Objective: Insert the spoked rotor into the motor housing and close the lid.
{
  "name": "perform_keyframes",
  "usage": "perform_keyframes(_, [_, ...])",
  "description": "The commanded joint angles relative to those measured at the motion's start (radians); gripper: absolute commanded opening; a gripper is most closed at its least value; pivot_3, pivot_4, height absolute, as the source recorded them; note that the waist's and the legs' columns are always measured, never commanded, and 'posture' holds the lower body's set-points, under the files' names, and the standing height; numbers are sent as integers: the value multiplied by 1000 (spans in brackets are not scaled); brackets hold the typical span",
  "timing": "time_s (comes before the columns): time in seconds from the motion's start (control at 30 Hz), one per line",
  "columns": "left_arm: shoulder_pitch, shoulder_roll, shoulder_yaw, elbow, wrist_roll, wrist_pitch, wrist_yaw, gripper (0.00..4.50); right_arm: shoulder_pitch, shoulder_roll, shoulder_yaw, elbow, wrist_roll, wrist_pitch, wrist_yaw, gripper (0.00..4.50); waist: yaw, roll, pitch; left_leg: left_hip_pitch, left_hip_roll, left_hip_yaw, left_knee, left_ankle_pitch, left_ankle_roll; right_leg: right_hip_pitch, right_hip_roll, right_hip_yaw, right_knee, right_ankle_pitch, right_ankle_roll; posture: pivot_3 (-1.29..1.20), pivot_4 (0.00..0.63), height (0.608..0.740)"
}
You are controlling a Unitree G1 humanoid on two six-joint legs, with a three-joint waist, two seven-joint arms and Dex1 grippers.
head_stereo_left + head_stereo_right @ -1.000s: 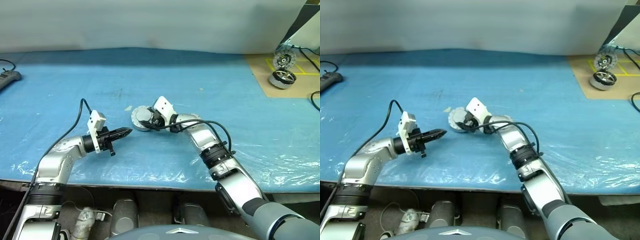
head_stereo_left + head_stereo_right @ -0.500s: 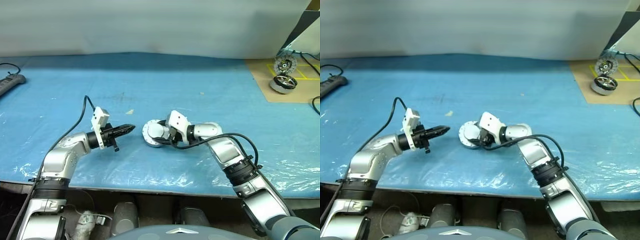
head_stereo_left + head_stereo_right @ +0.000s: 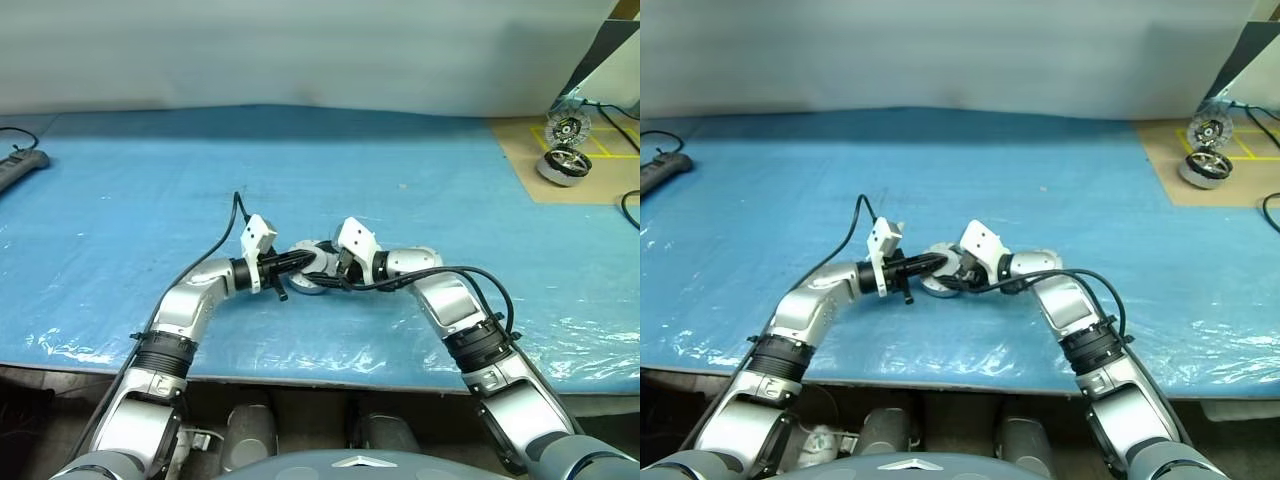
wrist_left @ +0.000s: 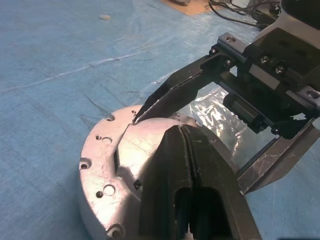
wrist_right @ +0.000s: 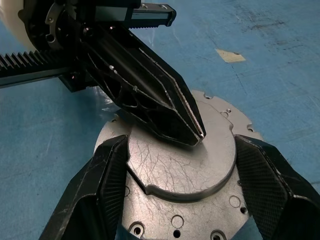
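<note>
Two grippers meet over one round silver part on the blue table cover (image 3: pixel 120 200). Between the right gripper (image 5: pixel 182 192) and its spread fingers (image 5: pixel 97 195) sits a scratched metal disc with screw holes around its flange, apparently the motor housing (image 5: pixel 185 170); the fingers flank its sides, contact unclear. Above its top face, the left gripper (image 5: pixel 192 127) points in, fingers pressed together and empty, tips just at the raised plate.

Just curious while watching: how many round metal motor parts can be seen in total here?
3. One silver drum sits on the blue sheet between the two hands. Two more rest on the brown board at the far right: one lying flat, one just behind it. Others may be hidden.
</note>
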Motion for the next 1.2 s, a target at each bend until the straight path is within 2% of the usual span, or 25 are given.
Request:
perform_keyframes(0.03, [-6, 16, -11, -13, 10, -3, -25, 0, 75, -32, 30, 54, -29, 88, -16, 2966, 0, 0, 0, 0, 0, 0, 0, 0, 0, 0, 0, 0, 0, 0, -1, 0, 150, 740])
perform_keyframes(0.33, [-28, 45, -52, 86, 95, -63, -34, 0, 80, -19, -11, 31, -5, 126, -65, 2966, 4, 0, 0, 0, -1, 0, -1, 0, 0, 0, 0, 0, -2, -1, 1, 0, 150, 740])
perform_keyframes(0.43, [-28, 44, -62, 105, 106, -86, -40, 0, 85, -29, -16, 16, -2, 83, -67, 2966, 4, 0, 0, 0, -1, 0, -1, 0, 0, 0, 0, 0, -2, -1, 2, 0, 150, 740])
perform_keyframes(0.5, [-31, 38, -66, 113, 113, -94, -35, 0, 86, -35, -29, -17, 3, 47, -71, 3725, 7, 0, 0, 0, -1, 0, -1, 0, 0, 0, -1, 0, -2, -1, 3, 0, 150, 740])
perform_keyframes(0.6, [-45, 31, -71, 122, 133, -128, -15, 0, 55, -11, -101, -93, 83, 135, -83, 4458, 6, 0, 0, 0, -1, 0, -2, 0, 0, 0, -1, 0, -3, -2, 3, 0, 150, 740])
perform_keyframes(0.7, [-71, 27, -63, 126, 119, -121, -27, 0, 16, -18, -182, -202, 202, 234, -47, 4458, 6, 1, 5, -4, -1, 0, -2, 0, 0, -4, 0, 0, -2, -1, 3, 0, 150, 740])
perform_keyframes(0.8, [-79, 31, -67, 137, 117, -121, -46, 0, 4, -39, -215, -267, 261, 285, -29, 4458, 5, 1, 6, -10, -1, 0, -2, 0, 0, -9, 0, 0, -1, 3, -4, 0, 150, 740])
perform_keyframes(0.93, [-84, 37, -63, 153, 121, -124, -54, 0, -1, -47, -291, -334, 354, 359, -46, 4458, 3, 1, 6, -12, -1, 0, -4, 1, -3, -11, 0, 0, -2, 3, -5, 0, 150, 740])
perform_keyframes(1.1, [-71, 44, -61, 145, 121, -124, -61, 0, 47, -28, -400, -332, 479, 519, -118, 4458, 3, 1, 6, -13, -1, 0, -5, 1, -3, -12, 0, -1, -2, 2, -5, 0, 150, 740])
perform_keyframes(1.2, [-60, 46, -61, 124, 117, -117, -59, 0, 138, -17, -434, -297, 528, 622, -155, 4458, 4, 1, 6, -12, -1, 0, -4, 1, -3, -11, 0, -1, -2, 2, -5, 0, 150, 740])
